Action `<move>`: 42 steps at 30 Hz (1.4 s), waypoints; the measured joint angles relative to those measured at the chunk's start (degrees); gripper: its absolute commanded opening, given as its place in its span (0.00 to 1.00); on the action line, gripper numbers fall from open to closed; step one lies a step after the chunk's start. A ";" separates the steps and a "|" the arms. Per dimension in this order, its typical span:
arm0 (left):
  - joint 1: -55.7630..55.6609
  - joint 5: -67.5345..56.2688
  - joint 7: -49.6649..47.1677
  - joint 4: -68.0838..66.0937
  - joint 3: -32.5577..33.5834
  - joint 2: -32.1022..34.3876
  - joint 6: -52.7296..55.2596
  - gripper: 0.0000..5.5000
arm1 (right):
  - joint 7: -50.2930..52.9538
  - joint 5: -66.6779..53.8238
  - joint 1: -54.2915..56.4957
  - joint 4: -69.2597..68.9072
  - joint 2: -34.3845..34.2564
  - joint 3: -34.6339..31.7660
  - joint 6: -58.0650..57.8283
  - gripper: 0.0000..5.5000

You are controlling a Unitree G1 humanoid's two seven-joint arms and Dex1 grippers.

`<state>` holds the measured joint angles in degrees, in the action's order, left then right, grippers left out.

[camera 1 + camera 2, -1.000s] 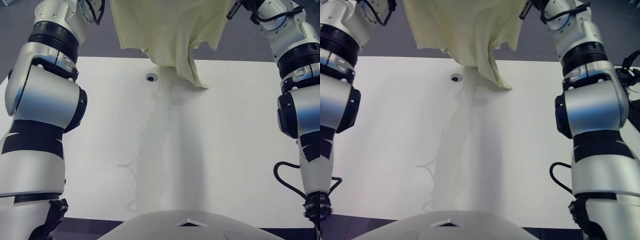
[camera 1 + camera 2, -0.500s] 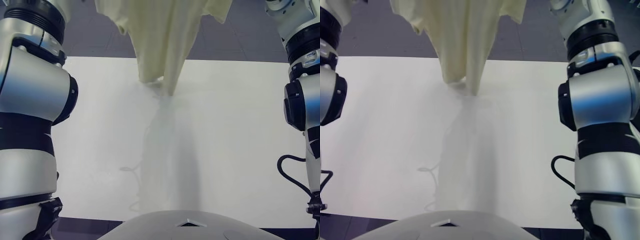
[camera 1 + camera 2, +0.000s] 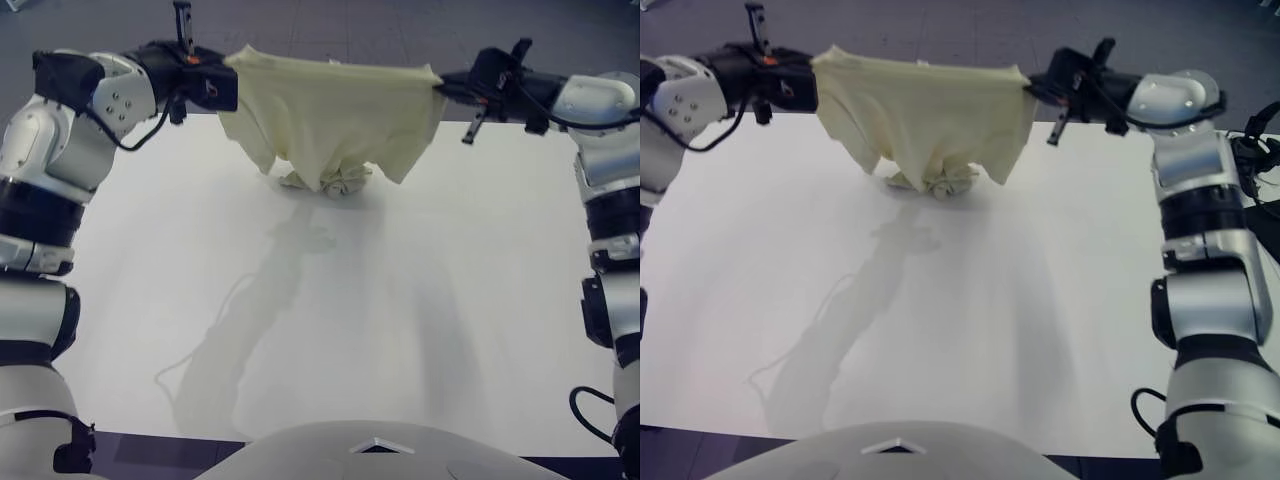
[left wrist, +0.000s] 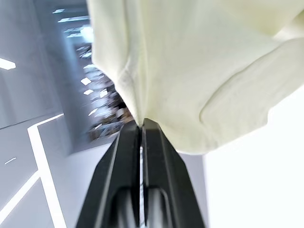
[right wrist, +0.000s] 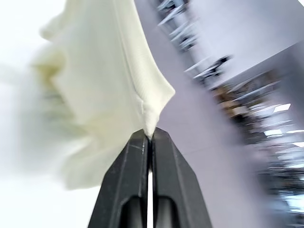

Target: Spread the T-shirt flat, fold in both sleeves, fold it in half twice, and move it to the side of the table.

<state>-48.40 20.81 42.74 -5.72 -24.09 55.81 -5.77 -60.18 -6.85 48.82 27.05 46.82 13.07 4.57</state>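
Observation:
A pale yellow T-shirt [image 3: 330, 115] hangs stretched between my two grippers above the far edge of the white table [image 3: 400, 300]. Its lower part bunches on the tabletop [image 3: 330, 182]. My left gripper [image 3: 228, 72] is shut on the shirt's left upper corner, and the left wrist view has the black fingers [image 4: 124, 147] pinching the cloth [image 4: 190, 61]. At the far right my right gripper [image 3: 440, 82] is shut on the opposite corner; its fingers [image 5: 161, 152] clamp a point of fabric [image 5: 109, 95].
The wide white table stretches toward me with bare surface below the shirt. Its far edge [image 3: 500, 122] meets a dark floor behind the grippers.
Both arms have come down and spread apart, from high overhead to just above the far table edge. The shirt went from hanging long and narrow to stretched wide, its bottom now crumpled on the table.

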 measured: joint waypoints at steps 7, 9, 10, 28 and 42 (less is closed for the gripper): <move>28.63 -13.51 11.46 33.67 0.88 10.32 14.20 0.00 | -13.81 -11.83 -22.49 -28.34 12.61 0.64 -18.97 0.00; 36.15 -13.29 12.48 40.79 0.40 12.78 17.30 0.00 | -14.98 -12.90 -28.79 -36.36 15.28 1.42 -22.08 0.00; 40.82 -12.28 12.85 44.86 -0.15 14.14 19.18 0.00 | -15.45 -12.95 -32.84 -41.38 16.87 2.15 -23.81 0.00; 67.92 -4.46 17.26 61.80 2.41 12.41 30.83 0.25 | -20.46 -14.95 -52.26 -63.17 28.60 -1.43 -35.27 0.29; 28.34 -24.21 8.35 36.65 13.52 -5.97 40.22 0.75 | 9.53 2.75 -21.86 -29.24 -2.33 2.96 -26.45 0.77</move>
<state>-20.06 -3.40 51.09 30.93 -10.57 49.84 34.46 -50.65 -4.09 26.96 -2.19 44.50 16.03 -21.88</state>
